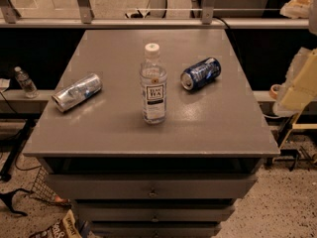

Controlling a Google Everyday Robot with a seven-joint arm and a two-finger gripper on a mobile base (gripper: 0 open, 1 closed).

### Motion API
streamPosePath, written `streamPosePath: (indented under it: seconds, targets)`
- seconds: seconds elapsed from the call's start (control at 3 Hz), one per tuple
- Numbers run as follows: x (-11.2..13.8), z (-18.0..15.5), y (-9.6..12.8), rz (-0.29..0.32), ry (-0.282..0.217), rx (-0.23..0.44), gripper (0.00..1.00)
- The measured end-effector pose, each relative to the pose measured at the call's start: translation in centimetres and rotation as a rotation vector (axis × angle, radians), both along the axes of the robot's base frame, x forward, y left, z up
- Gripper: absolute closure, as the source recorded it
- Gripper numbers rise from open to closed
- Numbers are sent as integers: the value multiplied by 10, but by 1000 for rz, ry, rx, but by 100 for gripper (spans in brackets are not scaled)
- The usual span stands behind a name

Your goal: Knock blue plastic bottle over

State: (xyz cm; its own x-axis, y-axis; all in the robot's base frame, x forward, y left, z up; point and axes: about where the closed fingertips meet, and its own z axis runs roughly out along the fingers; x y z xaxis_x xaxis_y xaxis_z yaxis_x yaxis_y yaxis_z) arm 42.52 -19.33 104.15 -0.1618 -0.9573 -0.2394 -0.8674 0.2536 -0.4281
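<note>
The blue plastic bottle (153,86) stands upright near the middle of the grey table (148,138). It is clear, with a white screw cap and a white label with dark print. A pale, cream-coloured part of my arm and gripper (298,83) shows at the right edge of the view, beyond the table's right side. It is well to the right of the bottle and does not touch it.
A dark blue drink can (200,73) lies on its side to the right of the bottle. A silver can (77,91) lies on its side at the left. A tiny clear bottle (25,82) stands off the table at the far left. Drawers sit below the tabletop.
</note>
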Motion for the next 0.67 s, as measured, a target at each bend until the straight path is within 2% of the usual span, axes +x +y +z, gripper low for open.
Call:
streamPosePath:
  seconds: [0.33, 0.67]
  targets:
    - [0, 0, 0, 0, 0, 0, 0]
    - [-2, -5, 10, 16, 7, 72, 0]
